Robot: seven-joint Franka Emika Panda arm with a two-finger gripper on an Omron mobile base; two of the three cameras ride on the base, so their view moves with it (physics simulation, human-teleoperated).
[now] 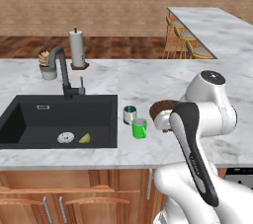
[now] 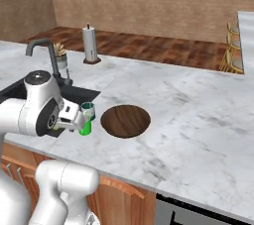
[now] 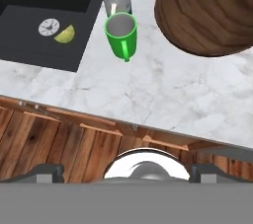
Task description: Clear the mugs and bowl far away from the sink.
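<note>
Bowl (image 3: pixel 207 13) dark wood-grain; sink (image 1: pixel 59 119) matte black; counter (image 1: pixel 148 82) polished marble.

A rendered home kitchen. A marble counter (image 1: pixel 148 82) carries a black sink (image 1: pixel 59 119) with faucet (image 1: pixel 62 70), a paper-towel roll (image 1: pixel 77 48), wooden cabinets (image 1: pixel 74 193) below, brick walls behind.

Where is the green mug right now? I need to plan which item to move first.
The green mug stands upright on the counter just right of the sink, right beside the grey mug, with the bowl farther right.
</note>
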